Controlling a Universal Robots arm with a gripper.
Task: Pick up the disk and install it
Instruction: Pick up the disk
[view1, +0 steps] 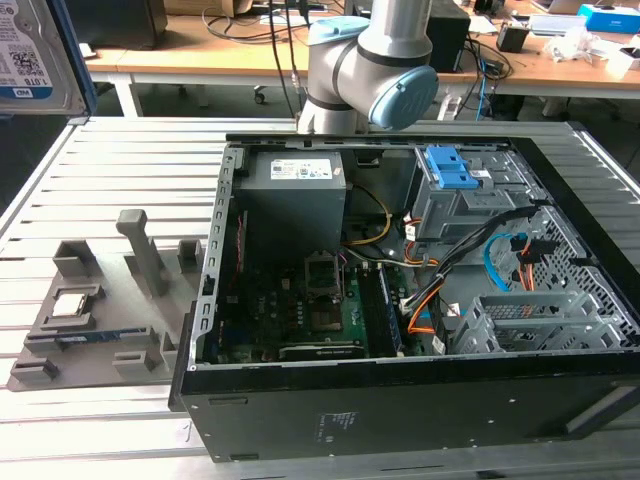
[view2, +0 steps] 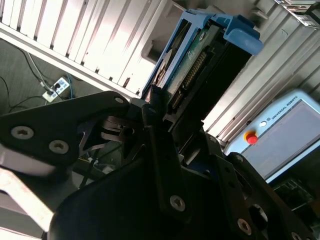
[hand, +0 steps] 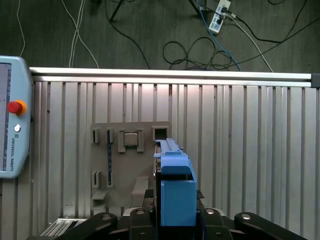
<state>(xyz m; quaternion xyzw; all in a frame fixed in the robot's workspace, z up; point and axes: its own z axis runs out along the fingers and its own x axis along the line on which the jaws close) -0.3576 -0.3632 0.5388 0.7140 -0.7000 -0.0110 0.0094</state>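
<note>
The disk (view2: 192, 65) is a flat drive with blue plastic rails, and its circuit-board side shows in the second wrist view. My gripper (view2: 160, 107) is shut on it, one black finger (view2: 150, 102) pressing its edge. In the first wrist view the disk (hand: 176, 185) appears edge-on with a blue end piece, held high above the slatted table by the gripper (hand: 177, 212). The exterior view shows the disk (view1: 35, 50) at its upper left, where the white-and-blue label and a blue rail are visible.
An open computer case (view1: 230, 300) lies on the slatted table, with a grey drive cage with a blue latch (view1: 455, 180) inside. A grey fixture plate (view1: 90, 340) on the exterior view's left carries a small square chip (view1: 70, 303). A teach pendant (hand: 12, 130) lies on the table.
</note>
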